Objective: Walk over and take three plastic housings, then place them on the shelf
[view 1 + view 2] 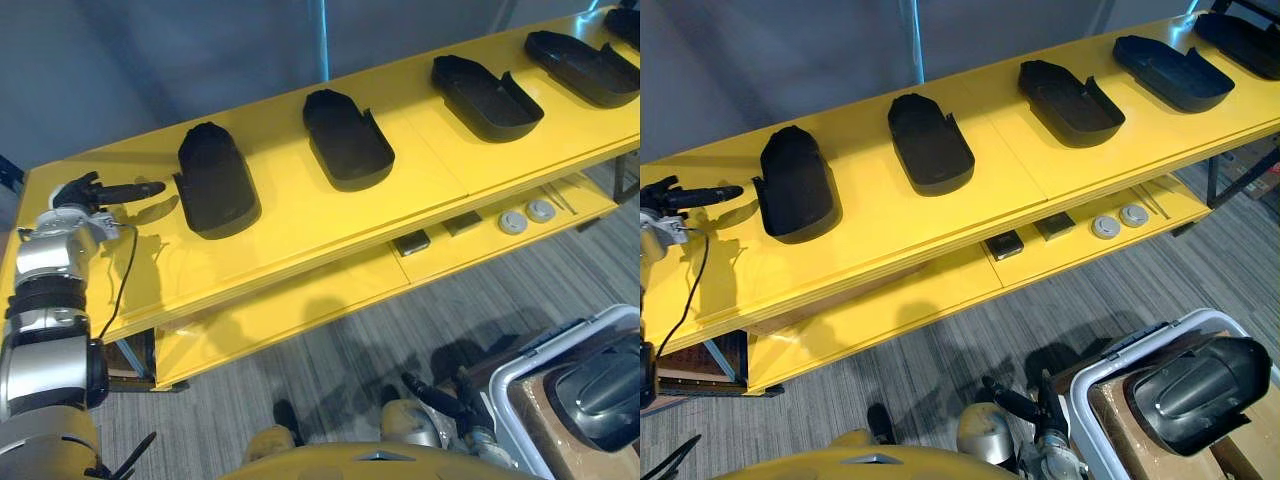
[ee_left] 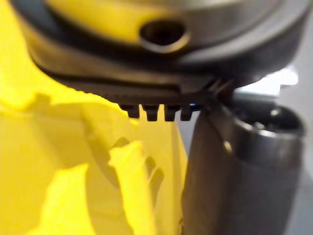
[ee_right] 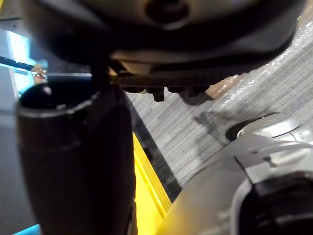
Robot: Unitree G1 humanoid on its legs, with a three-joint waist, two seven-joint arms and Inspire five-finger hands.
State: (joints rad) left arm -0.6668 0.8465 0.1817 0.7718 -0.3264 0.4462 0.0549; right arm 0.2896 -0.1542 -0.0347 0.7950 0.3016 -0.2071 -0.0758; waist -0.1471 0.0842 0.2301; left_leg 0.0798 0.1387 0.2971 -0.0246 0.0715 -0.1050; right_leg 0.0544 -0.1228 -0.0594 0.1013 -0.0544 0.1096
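Several black plastic housings lie in a row on the top board of a yellow shelf [image 1: 300, 225]. The leftmost housing [image 1: 215, 180], the one beside it [image 1: 345, 138] and a third [image 1: 485, 97] lie hollow side up. My left hand [image 1: 100, 192] hovers over the shelf's left end, open, fingers straight and pointing at the leftmost housing, a short gap away, holding nothing. My right hand [image 1: 1015, 403] hangs low over the floor by a bin, open and empty. Another black housing [image 1: 1195, 390] rests in that bin.
The white-rimmed bin [image 1: 1110, 365] with a cardboard liner stands on the carpet at the lower right. On the shelf's lower board lie two small dark boxes [image 1: 412, 242] and two round grey discs [image 1: 513, 222]. A grey wall runs behind the shelf.
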